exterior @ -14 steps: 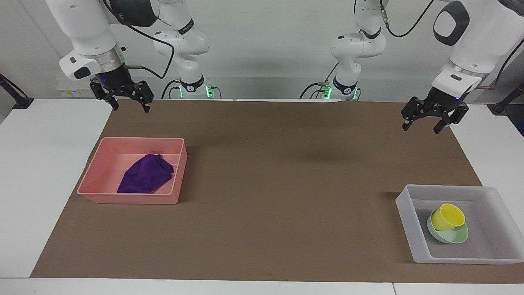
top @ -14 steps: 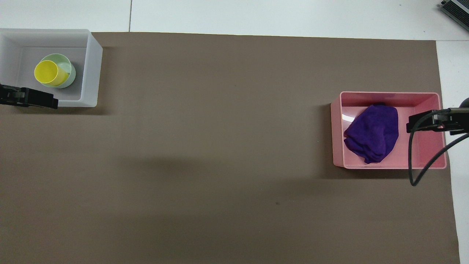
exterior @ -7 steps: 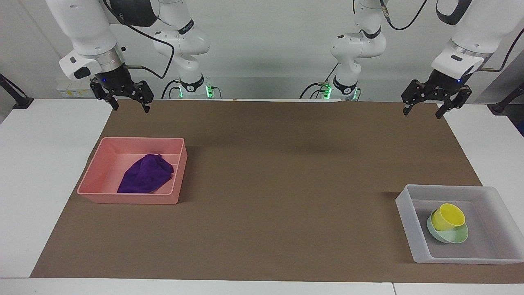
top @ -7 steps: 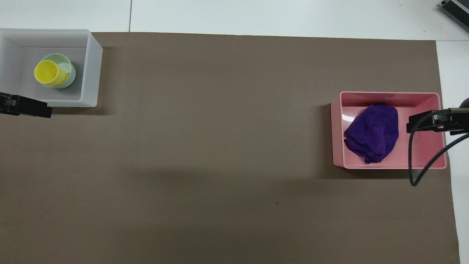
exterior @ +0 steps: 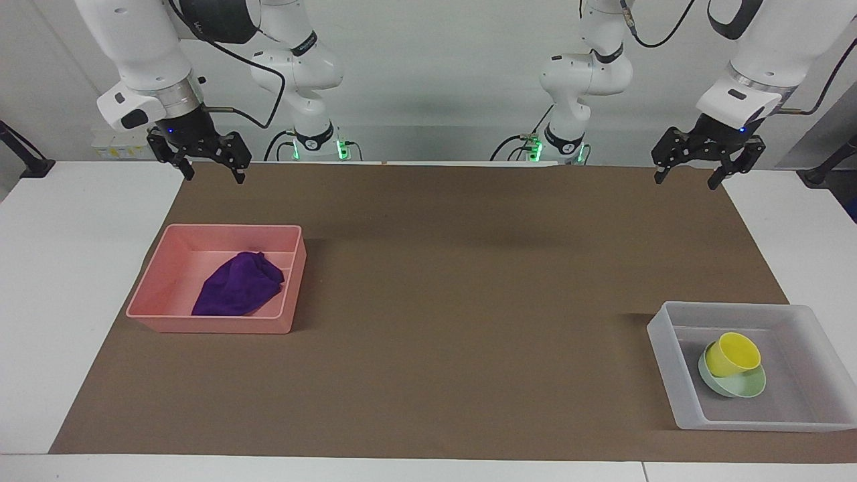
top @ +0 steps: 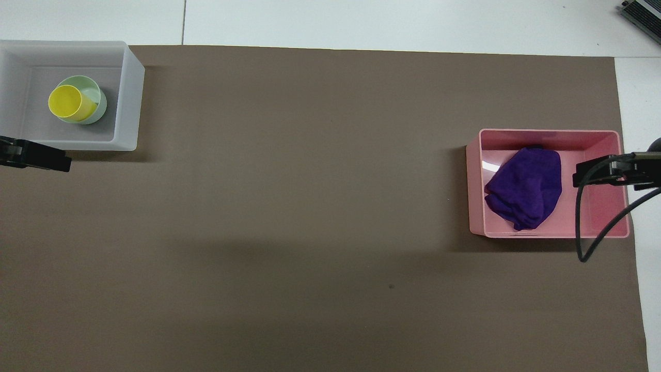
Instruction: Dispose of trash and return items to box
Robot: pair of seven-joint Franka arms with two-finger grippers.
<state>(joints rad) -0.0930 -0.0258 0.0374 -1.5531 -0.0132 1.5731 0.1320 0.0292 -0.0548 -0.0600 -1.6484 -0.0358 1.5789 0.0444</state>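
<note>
I see a pink bin [exterior: 217, 323] sitting on the brown mat [exterior: 455, 281], toward the right arm's end of the table [exterior: 60, 281]. The mat covers most of the white table, with bare white strips showing at both ends. A dark device [top: 643, 11] just shows at the table's corner, well apart from the bin.

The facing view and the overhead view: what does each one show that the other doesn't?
Only the facing view shows much of both arms, with the open left gripper and right gripper raised, holding nothing. Only the overhead view shows a dark device at the table's corner. Both show the purple cloth in the pink bin, and the yellow cup in the green bowl inside the frosted tray.
</note>
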